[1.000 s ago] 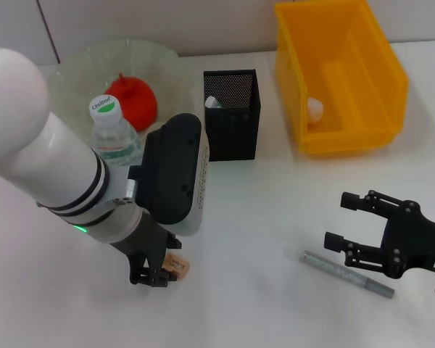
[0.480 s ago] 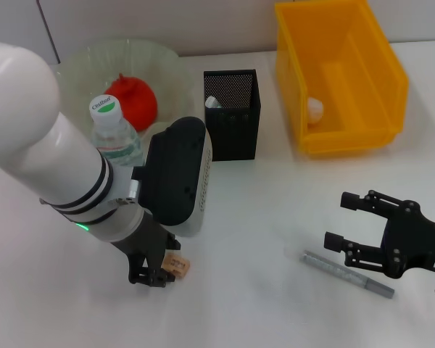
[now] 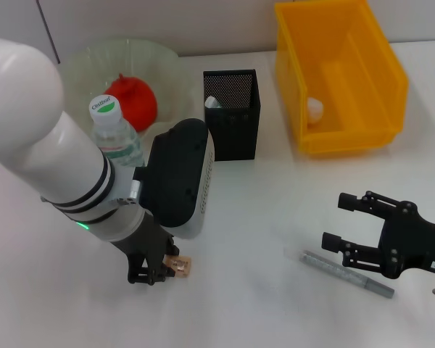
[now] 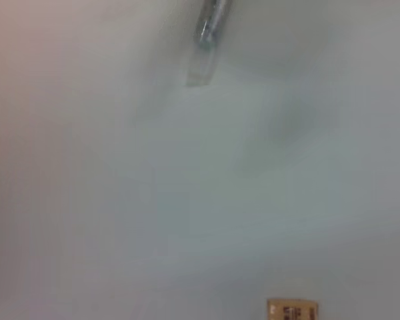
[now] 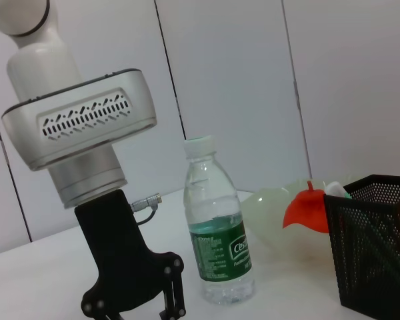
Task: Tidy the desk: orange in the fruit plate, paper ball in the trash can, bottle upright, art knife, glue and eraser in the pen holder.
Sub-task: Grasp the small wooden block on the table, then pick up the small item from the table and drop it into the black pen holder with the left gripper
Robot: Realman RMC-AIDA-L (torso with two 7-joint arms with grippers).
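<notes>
Left gripper [image 3: 154, 275] down at eraser [image 3: 180, 267] near desk [image 3: 261, 217] front edge; jaw state unclear. Eraser: small, light, rubbery; pinch across short sides. Right gripper [image 3: 339, 223] spread, idle above art knife [image 3: 346, 273].

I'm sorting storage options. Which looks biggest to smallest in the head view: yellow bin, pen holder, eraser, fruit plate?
1. Yellow bin
2. Fruit plate, roughly alike, partly hidden by the arm
3. Pen holder
4. Eraser
</notes>
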